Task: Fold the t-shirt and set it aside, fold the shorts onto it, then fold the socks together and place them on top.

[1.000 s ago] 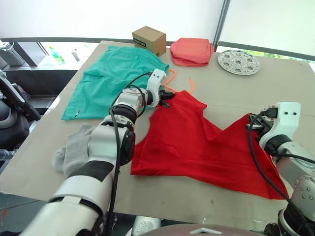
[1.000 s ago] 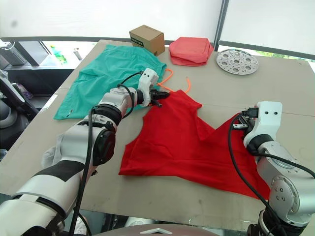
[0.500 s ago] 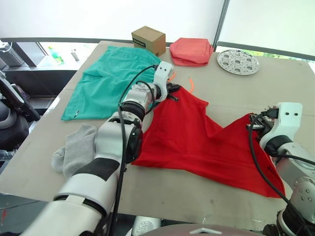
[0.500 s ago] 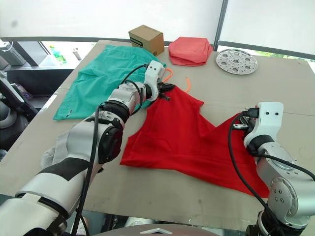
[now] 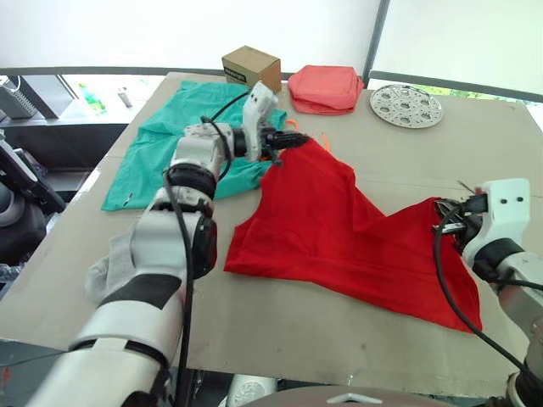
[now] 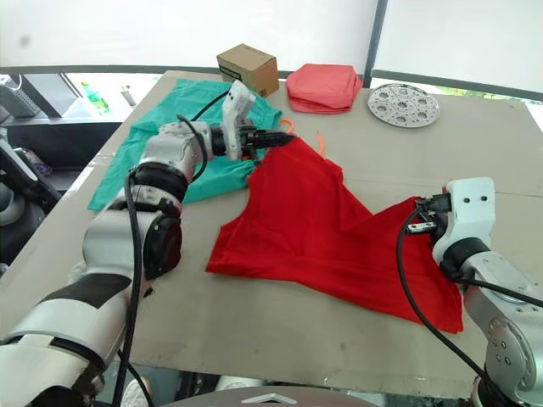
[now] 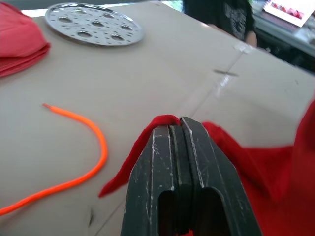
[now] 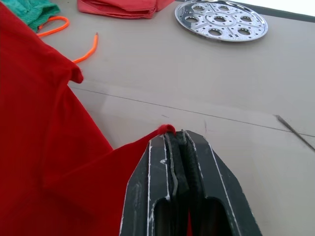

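The red t-shirt [image 5: 339,229] lies spread and slightly lifted across the middle of the table. My left gripper [image 5: 291,141] is shut on its far corner [image 7: 165,120], next to the orange drawstring [image 7: 93,147] of the teal shorts [image 5: 148,157]. At the right, my right gripper [image 5: 444,214] is shut on another corner of the t-shirt [image 8: 165,130]. The shorts lie flat at the far left, partly under my left arm. The grey socks [image 5: 103,270] lie at the near left, partly hidden by that arm.
A cardboard box [image 5: 250,66], a folded coral-pink cloth stack [image 5: 325,87] and a perforated metal disc [image 5: 405,105] stand along the far edge. The table's left edge runs just beyond the shorts and socks.
My left gripper has lifted the t-shirt's corner higher, with little sideways movement. The right gripper has kept its hold and its place.
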